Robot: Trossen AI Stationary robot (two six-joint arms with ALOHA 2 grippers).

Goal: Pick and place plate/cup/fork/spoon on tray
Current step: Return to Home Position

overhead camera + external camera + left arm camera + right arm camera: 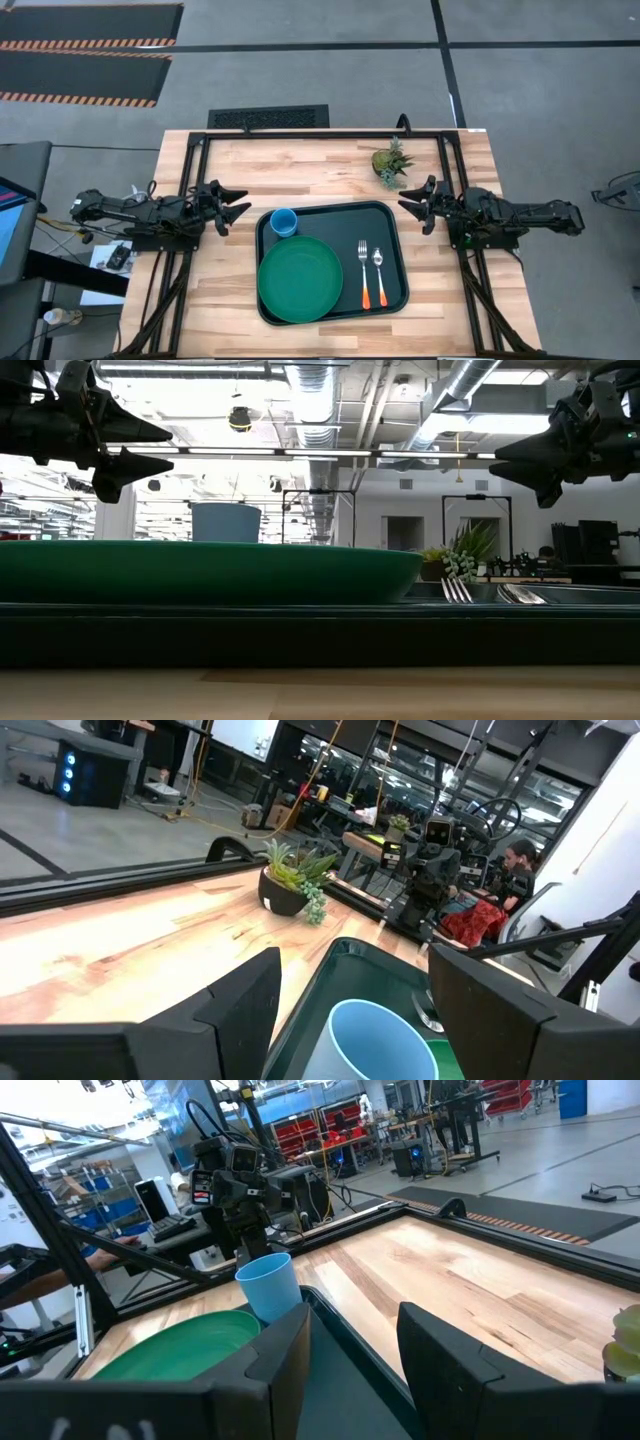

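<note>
High view says you're basically done: plate (300, 279), cup (283, 222), fork (365, 273) and spoon (379, 274) all sit on the tray (398, 262). Left gripper (237, 208) and right gripper (410, 206) hang open, empty, beside it.

Plate (300, 279), cup (284, 222), fork (364, 272) and spoon (379, 276) lie on the tray (398, 255).

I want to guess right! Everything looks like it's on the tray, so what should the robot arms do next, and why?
Probably nothing more than stay parked: the plate, cup, fork and spoon all lie on the tray, and the left gripper and right gripper hang open, empty, beside it.
</note>
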